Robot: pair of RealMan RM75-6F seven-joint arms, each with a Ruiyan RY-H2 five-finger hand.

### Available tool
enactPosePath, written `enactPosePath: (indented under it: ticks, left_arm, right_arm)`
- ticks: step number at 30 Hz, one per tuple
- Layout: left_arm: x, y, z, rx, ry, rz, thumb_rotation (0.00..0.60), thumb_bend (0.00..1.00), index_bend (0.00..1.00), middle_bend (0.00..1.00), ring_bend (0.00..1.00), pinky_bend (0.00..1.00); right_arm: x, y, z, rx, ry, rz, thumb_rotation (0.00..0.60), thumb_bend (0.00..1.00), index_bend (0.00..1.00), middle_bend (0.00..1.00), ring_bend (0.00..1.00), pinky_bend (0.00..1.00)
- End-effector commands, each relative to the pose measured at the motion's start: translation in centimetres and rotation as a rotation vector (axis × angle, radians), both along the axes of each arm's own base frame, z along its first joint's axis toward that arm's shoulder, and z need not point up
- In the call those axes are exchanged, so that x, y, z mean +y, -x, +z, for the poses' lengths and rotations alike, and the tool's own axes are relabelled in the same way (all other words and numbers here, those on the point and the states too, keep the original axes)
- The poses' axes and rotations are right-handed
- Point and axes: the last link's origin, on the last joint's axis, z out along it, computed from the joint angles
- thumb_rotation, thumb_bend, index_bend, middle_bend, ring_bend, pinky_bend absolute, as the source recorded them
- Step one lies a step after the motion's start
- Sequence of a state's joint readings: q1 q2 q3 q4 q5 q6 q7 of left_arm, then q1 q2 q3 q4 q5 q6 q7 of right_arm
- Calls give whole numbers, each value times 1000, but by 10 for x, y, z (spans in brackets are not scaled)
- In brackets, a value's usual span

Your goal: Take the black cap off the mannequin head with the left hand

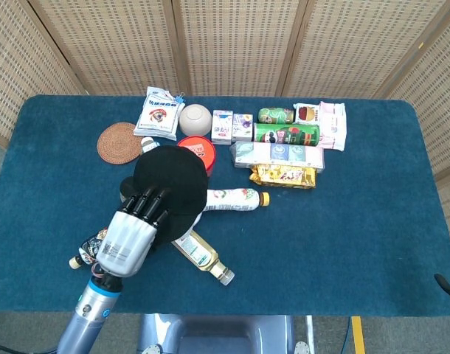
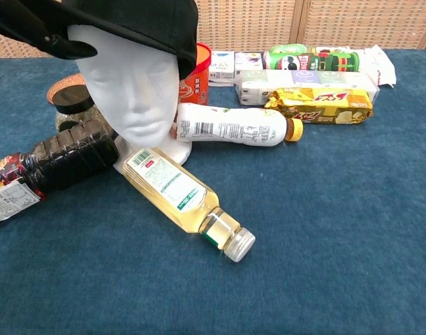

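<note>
Cap not off yet. The black cap [image 1: 171, 184] sits on the white mannequin head [image 2: 133, 84], left of table centre, brim toward 7 o'clock in the head view. The left hand [image 1: 131, 237] is over the brim, fingers [image 1: 153, 203] laid on top of the cap; the chest view shows a dark fingertip poking under the brim edge at 9 o'clock of the face. Cannot tell whether the hand grips the brim or only rests on it. Judgement: reach looks done, grip unconfirmed, lift and removal left. Right hand barely visible at the head view's bottom right corner, state unreadable.

Writing: mostly too small. The green can [image 2: 294, 61] at 2 o'clock of the head looks like a Pringles-type tube, logo face visible, name not readable. The yellow snack pack [image 2: 321, 102] has red lettering, unreadable. The clear bottle [image 2: 185, 201] at 5 o'clock has a white label with a green band, text illegible. The dark bottle [image 2: 52, 167] at 8 o'clock and the white bottle [image 2: 230, 125] at 3 o'clock: fine print only.
</note>
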State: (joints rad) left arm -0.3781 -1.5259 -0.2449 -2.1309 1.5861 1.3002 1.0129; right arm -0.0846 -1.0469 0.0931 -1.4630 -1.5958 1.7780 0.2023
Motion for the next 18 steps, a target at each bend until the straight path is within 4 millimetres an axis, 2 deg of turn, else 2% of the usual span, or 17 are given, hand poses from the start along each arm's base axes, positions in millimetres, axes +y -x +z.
enactPosePath:
  ticks: [1,7,18]
  left_arm:
    - [8,-4,-7,-3,-65,6,600,172,563,351,294,448]
    - [13,-2,-10,-17,-113,3,600,276,677,482,416,594]
    - [18,5,1,-56,-157,-11,600,309,713,524,456,609]
  right_arm:
    - [0,0,0,-4,-2,1,600,0,100,0,0,0]
    - [0,0,-1,-7,-18,1,600,0,102,0,0,0]
    - [0,-1,-5,-3,-34,2,600,0,105,0,0,0]
